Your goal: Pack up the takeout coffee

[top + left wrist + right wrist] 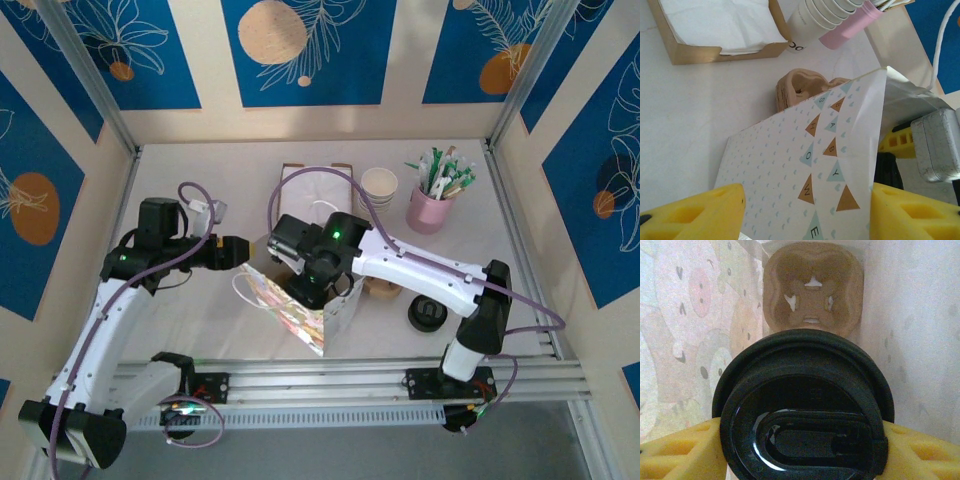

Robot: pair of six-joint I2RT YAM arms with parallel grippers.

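Note:
The takeout coffee [802,405] shows its round black lid, and my right gripper [802,440] is shut on it, a yellow finger at each side. It hangs inside the patterned gift bag [690,340], over a brown cup carrier [812,295] on the bag's floor. From above, the right gripper [318,282] reaches down into the bag [300,315]. My left gripper [243,252] is at the bag's upper left corner. In the left wrist view that gripper [807,215] is partly shut, with the bag's "BABY SHOWER" face [790,165] spanning the gap.
A stack of brown carriers [382,288] sits just right of the bag. Behind are a napkin box [715,25], stacked lidless cups [379,186] and a pink holder of sachets [430,208]. A loose black lid [425,315] lies at the front right.

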